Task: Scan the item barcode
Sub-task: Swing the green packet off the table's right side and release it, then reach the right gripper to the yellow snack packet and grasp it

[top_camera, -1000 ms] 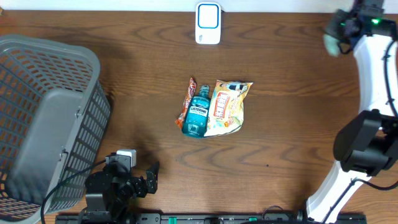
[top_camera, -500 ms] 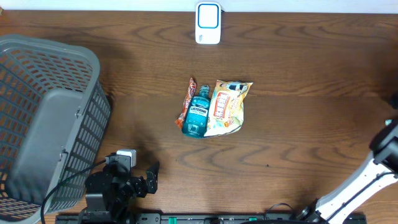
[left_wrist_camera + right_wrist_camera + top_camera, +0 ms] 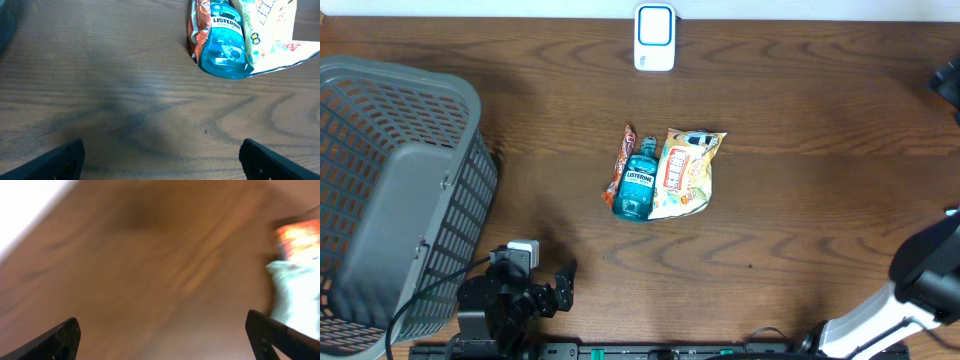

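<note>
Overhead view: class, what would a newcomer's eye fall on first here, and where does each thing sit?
A bright blue mouthwash bottle lies in the middle of the table, between an orange packet on its left and a yellow snack bag on its right. A big grey basket fills the left edge, and a small white device sits at the middle of the far edge.

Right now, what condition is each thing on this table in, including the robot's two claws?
left gripper: open, holding nothing.
right gripper: open, holding nothing; its view is blurred.
mouthwash bottle: lying on its side between two bags.
orange packet: lying flat against the bottle.
yellow snack bag: lying flat against the bottle.
basket: nothing visible inside.
white scanner: at the far table edge; on or off unclear.
</note>
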You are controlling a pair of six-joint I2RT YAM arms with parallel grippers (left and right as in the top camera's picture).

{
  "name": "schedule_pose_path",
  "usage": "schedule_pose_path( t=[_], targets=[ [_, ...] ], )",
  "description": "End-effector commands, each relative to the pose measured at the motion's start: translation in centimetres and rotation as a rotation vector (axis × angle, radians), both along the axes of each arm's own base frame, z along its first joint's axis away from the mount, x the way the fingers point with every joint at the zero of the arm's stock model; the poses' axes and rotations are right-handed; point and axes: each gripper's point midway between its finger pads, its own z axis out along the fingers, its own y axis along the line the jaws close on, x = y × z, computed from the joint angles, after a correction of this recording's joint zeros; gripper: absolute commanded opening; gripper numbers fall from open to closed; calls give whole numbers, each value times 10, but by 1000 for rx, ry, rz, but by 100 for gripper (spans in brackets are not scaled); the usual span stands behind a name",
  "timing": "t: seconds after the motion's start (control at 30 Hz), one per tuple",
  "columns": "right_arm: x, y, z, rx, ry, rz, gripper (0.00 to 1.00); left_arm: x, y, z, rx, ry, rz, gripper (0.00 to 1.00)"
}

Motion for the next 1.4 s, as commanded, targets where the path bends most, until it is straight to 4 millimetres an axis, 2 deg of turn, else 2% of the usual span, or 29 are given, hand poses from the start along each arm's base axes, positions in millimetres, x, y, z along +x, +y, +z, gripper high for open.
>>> schedule_pose_path(
  t=[0.0, 0.1, 0.17, 0.2, 0.3, 0.37, 0.5, 0.6, 0.73, 0.8, 0.93, 1.0, 1.03, 1.07, 1.17, 1.2, 1.3, 1.37],
  targets=[
    [14, 81, 23, 185, -83, 29, 99, -8, -2, -12, -14, 61, -2, 98],
    [15, 166, 13, 341, -13, 199, 99, -8, -2, -12, -14, 61, -2, 98],
    [13, 227, 2, 423, 49, 373, 99, -8, -1, -12, -14, 61, -1, 98],
    [9, 264, -4, 458, 84, 497, 99, -8, -2, -12, -14, 61, -2, 98],
    [-5, 336, -28, 456, 177, 753, 99, -8, -2, -12, -14, 61, -2, 98],
    [-19, 375, -50, 406, 256, 911, 99, -8, -2, -12, -14, 61, -2, 98],
    [-44, 419, -99, 262, 425, 992, 99, -8, -1, -12, -14, 61, -1, 98],
    [-53, 432, -132, 121, 525, 958, 99, -8, -2, -12, -14, 61, -2, 98],
    [-58, 435, -168, -87, 603, 860, 99, -8, -1, -12, -14, 61, -1, 99],
    [-58, 432, -180, -183, 614, 799, 99, -8, -1, -12, -14, 61, -1, 98],
    [-64, 435, -194, -211, 650, 798, 99, -8, -2, -12, -14, 61, -2, 98],
    [-69, 431, -201, -219, 688, 796, 92, -8, -2, -12, -14, 61, -2, 98],
    [-71, 429, -205, -222, 705, 793, 84, -8, -2, -12, -14, 61, -2, 98],
    [-74, 426, -208, -224, 724, 791, 69, -8, -2, -12, -14, 61, -2, 98],
    [-82, 419, -216, -228, 784, 784, 11, -8, -1, -12, -14, 61, -1, 98],
    [-84, 419, -216, -222, 794, 783, 1, -8, -1, -12, -14, 61, -1, 98],
    [-87, 422, -195, -175, 812, 834, 1, -8, -1, -12, -14, 61, -1, 98],
    [-87, 437, -173, -64, 800, 954, 1, -8, -2, -12, -14, 61, -2, 98]
  ],
)
